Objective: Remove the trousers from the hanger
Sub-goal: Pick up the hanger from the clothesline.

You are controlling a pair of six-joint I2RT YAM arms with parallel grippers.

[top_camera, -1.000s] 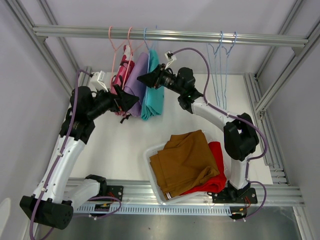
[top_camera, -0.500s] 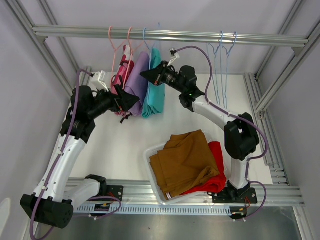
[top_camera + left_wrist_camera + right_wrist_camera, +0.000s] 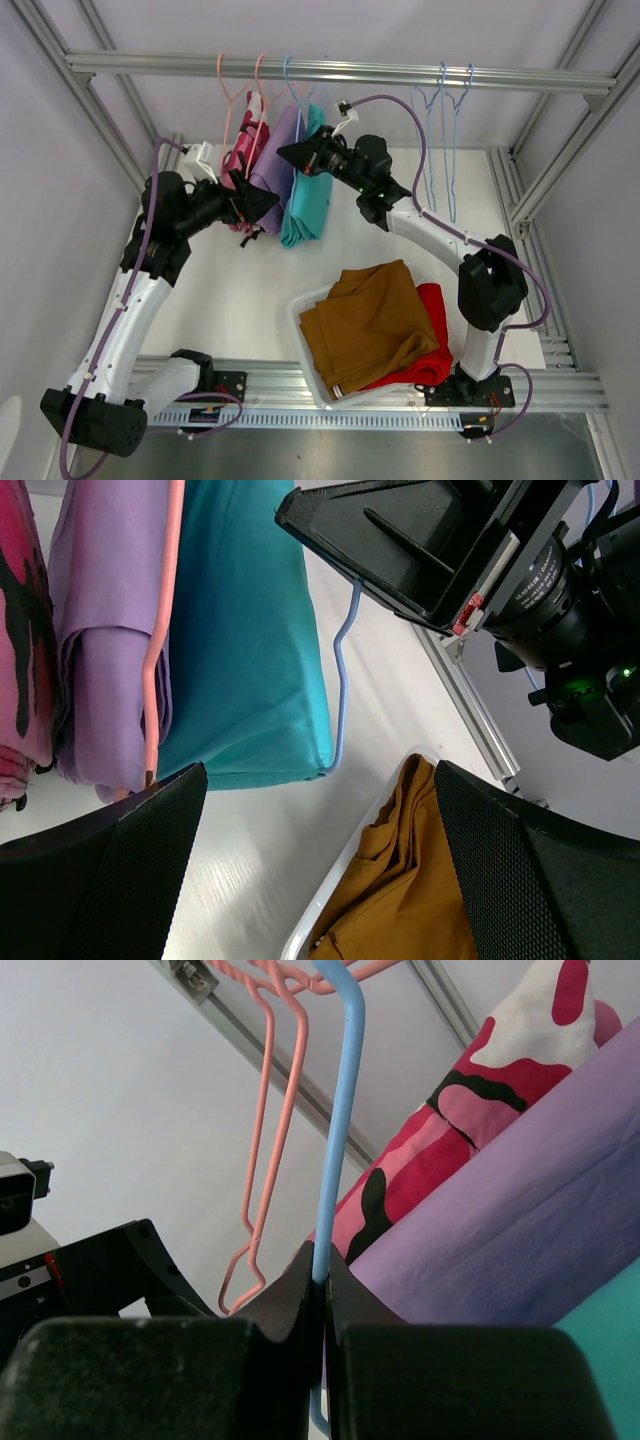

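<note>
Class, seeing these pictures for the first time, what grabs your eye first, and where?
The right hand is shut on the blue hanger of the teal trousers, hanging from the rail beside lilac trousers and pink camouflage trousers. Mustard-brown trousers lie over red trousers in the white bin at the near edge.

Teal trousers (image 3: 305, 195) hang from the rail (image 3: 400, 74) — right gripper (image 3: 283, 153) at their blue hanger (image 3: 288, 70) — mustard pair (image 3: 365, 320) in the bin (image 3: 297, 322).
</note>
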